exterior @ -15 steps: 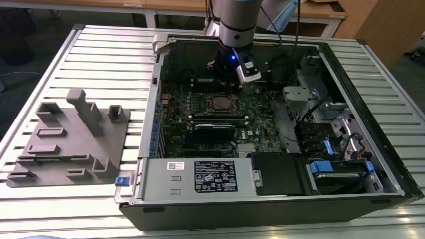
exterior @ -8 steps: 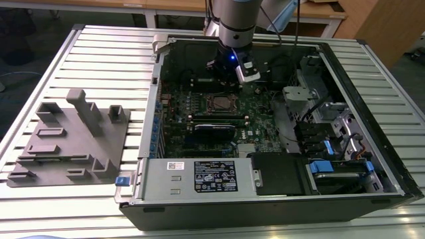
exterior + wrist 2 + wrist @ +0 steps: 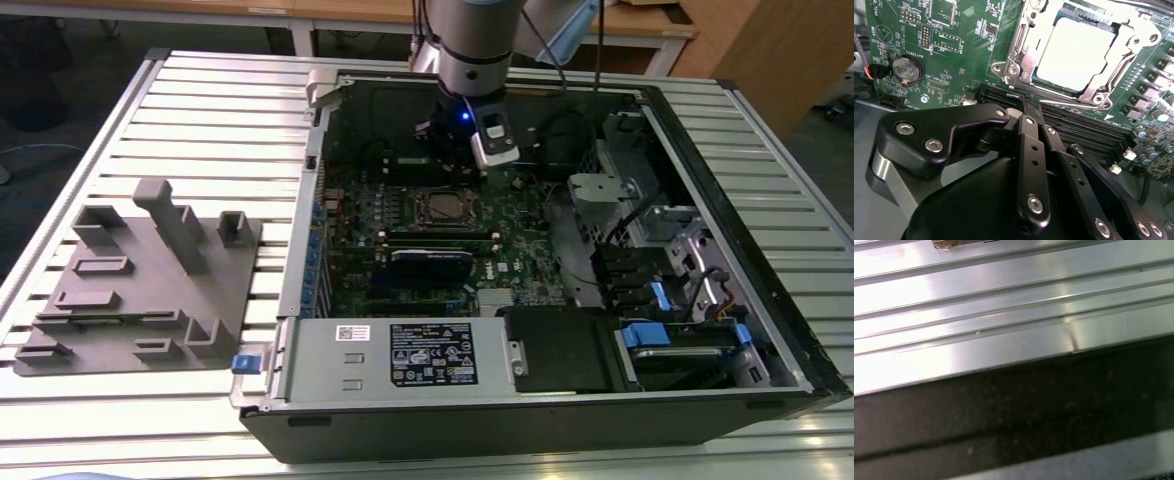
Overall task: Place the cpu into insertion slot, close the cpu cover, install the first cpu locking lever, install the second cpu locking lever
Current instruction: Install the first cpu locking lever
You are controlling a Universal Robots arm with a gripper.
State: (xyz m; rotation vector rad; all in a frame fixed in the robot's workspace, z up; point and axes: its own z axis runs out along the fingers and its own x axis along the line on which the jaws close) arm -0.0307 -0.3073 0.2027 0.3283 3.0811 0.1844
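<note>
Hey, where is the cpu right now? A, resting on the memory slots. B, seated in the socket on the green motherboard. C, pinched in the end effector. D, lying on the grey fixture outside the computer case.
B: in the second wrist view the cpu sits flat in the insertion slot on the green motherboard, the cpu cover framing its edges, while the end effector beside it is shut on nothing.

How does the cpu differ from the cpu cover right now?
The cpu is a solid, plain pale plate, while the cpu cover is an open frame with a cut-out middle. The cpu sits within that cut-out, and the cpu cover lies around it. The cpu cover has screw heads at its corners, and the cpu has none. Both are squarish, silvery metal and lie flat on the green motherboard.
</note>
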